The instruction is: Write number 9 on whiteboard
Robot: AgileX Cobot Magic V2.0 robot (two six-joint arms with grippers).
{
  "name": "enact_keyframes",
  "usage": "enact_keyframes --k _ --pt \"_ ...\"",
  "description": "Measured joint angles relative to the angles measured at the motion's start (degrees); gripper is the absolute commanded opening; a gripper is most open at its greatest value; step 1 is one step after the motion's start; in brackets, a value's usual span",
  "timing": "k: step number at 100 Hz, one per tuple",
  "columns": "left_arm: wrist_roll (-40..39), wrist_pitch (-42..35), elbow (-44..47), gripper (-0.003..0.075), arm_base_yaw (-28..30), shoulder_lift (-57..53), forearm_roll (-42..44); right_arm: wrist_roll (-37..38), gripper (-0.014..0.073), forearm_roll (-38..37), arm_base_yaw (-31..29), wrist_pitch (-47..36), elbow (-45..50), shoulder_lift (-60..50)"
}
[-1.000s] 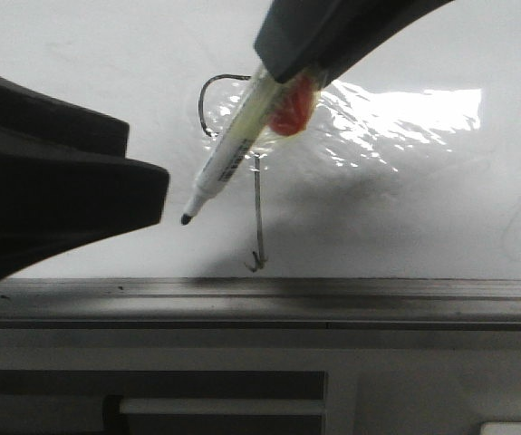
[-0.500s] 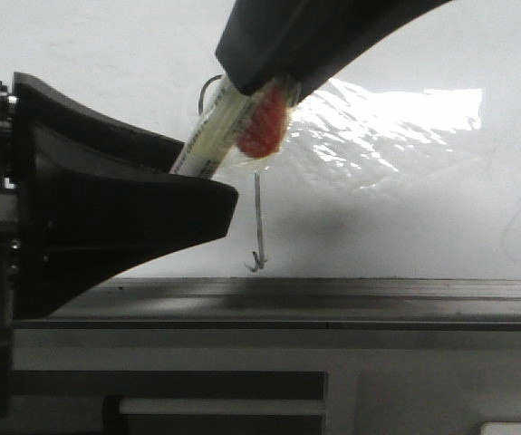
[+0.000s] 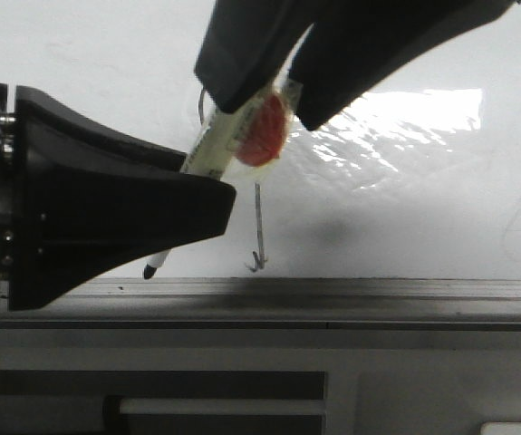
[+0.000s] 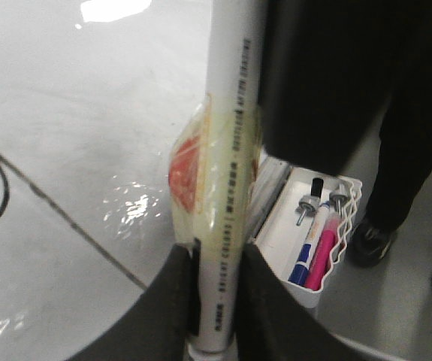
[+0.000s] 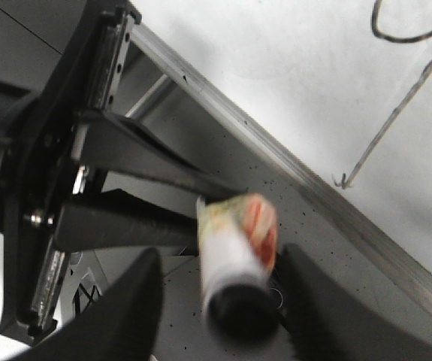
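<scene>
Right tool [image 3: 289,107] has spread off marker [image 3: 207,152] (left tool [image 4: 214,289] grips it)

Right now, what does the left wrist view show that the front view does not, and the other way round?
Only the left wrist view shows a white holder with a blue and a pink pen, and a person's dark shoe.

Only the front view shows the marker's black tip and the grey metal rail.

Both show the white marker with an orange taped patch, the black number 9 and the glossy whiteboard.
</scene>
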Motion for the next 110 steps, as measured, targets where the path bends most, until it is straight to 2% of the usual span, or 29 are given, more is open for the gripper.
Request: enact_keyframes --k 15,23,35,50,84,91,104,110 --pt "-6.0 1.1 0.8 -0.0020 0.0 0.0 -16.9 0.0 0.0420 0.0 0.0 0.0 0.0 0.0" --pt "-7.0 2.6 0.8 -0.0020 0.0 0.0 -26.8 0.0 0.0420 0.0 0.0 0.0 0.0 0.0" --pt "-7.4 6.8 0.4 -0.0020 0.0 0.0 -36.2 0.0 0.0420 0.0 0.0 0.0 0.0 0.0" --pt "-7.4 10.1 -1.5 -0.0020 0.0 0.8 -39.3 0.0 0.0420 0.0 0.0 0.0 0.0 0.1" --pt "-7.5 9.2 -2.2 -0.0014 -0.5 2.5 -40.5 0.0 0.0420 0.0 0.0 1.3 0.0 0.1" --pt "-7.5 9.2 -2.2 0.0048 -0.5 2.5 -40.5 0.0 0.0420 0.1 0.0 1.6 0.0 0.1" --pt "-7.5 9.0 -2.2 0.0300 -0.5 2.6 -40.4 0.0 0.0419 0.1 0.0 1.6 0.0 0.1" --pt "-7.6 8.8 -2.2 0.0365 -0.6 2.7 -39.7 0.0 0.0413 0.1 0.0 1.6 0.0 0.1"
